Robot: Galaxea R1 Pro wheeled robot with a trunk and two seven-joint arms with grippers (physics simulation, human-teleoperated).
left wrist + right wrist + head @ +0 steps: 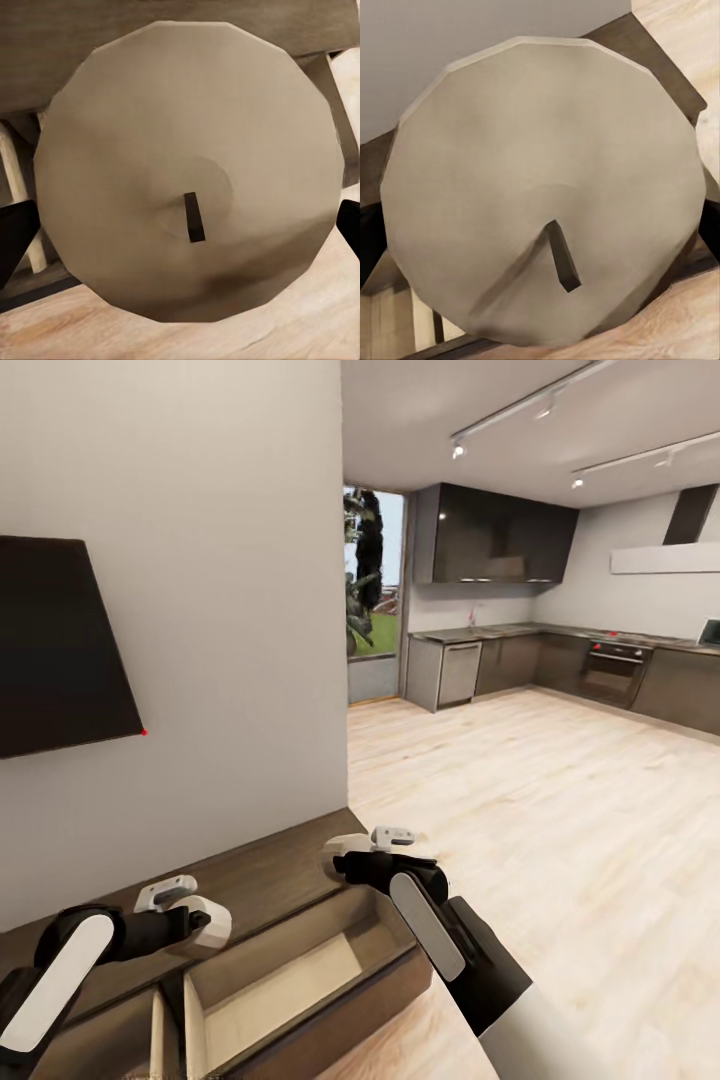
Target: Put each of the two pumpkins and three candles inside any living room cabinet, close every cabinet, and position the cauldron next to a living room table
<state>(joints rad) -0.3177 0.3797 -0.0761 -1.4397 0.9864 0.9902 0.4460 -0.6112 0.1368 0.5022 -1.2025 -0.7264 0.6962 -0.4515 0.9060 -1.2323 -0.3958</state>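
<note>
Kitchen units sit far back across the light wood floor; grey wall close ahead carries a dark panel.

Cabinet is the landmark: long dark-brown console against the wall, flat top, with a drawer pulled out showing a beige interior. A second open beige compartment shows beside it at the frame's lower edge.

Right arm reaches over the cabinet's end nearest the kitchen, right gripper above the top edge by the open drawer. Left arm is over the cabinet's other visible stretch, left gripper above the top just behind the drawer front.

Left wrist view: candle seated between the fingers, pale round top facing the camera, faceted rim, short dark wick near centre. Dark fingertips show at both sides of it, so the jaws are pinching the candle. Cabinet wood and a drawer edge behind it.

Right wrist view: second candle, same beige-grey disc and faceted edge, wick off-centre and tilted. Dark finger flanks it, jaws closed on it. Wall and cabinet top behind it, floor at the corner.

Both candles are held above the cabinet, not in the drawer.
</note>
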